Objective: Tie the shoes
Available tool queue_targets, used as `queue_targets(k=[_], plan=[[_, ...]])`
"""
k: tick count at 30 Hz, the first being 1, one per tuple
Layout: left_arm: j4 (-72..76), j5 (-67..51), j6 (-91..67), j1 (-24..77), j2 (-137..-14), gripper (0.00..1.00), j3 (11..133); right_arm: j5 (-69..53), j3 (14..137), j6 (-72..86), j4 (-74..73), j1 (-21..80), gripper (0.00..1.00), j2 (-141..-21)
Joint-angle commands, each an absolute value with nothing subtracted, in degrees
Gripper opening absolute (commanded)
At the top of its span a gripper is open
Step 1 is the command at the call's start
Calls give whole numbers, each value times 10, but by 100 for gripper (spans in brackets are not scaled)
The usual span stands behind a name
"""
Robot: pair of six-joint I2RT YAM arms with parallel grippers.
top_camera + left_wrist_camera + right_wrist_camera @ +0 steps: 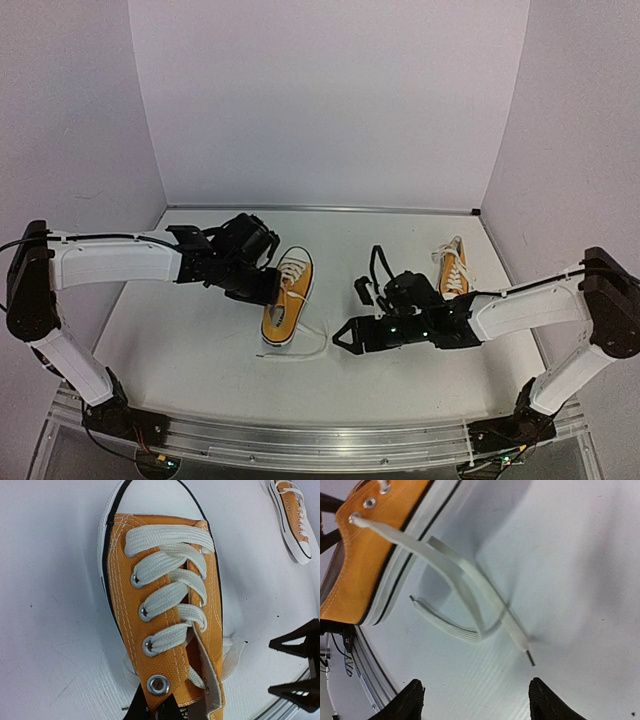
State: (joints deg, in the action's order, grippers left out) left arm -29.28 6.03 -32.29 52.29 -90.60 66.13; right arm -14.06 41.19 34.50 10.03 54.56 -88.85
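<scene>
On your white desk [180, 345], one orange shoe [287, 305] lies near the centre, and its twin [453, 268] sits well apart to the right. Your left fingers [136, 711] are pinched on the centre shoe's collar. Its loose white lace [470, 587] trails on the desk, and your right fingers [405, 700] stand wide near it, holding nothing.

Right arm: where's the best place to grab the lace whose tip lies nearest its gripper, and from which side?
I'd pinch the lace just behind its dark tip: there it lies flat and alone on the table. Toward the shoe it overlaps the other lace, risking both. Bring the open right gripper down from above, jaws straddling its width.
</scene>
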Motion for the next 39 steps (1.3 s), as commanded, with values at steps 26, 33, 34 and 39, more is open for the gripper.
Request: queue_targets(k=[26,33,34,39], plan=[[-290,118,-351,471,-828,0,696,-41,647,446,183,621,0,-1165],[-431,254,-319,469,-729,0,739,-106,771,418,173,659,0,-1182],[-443,259,-318,470,-727,0,744,-102,766,418,173,659,0,-1168],[-386,176,-316,469,-740,0,705,-36,692,406,120,652,0,-1071]])
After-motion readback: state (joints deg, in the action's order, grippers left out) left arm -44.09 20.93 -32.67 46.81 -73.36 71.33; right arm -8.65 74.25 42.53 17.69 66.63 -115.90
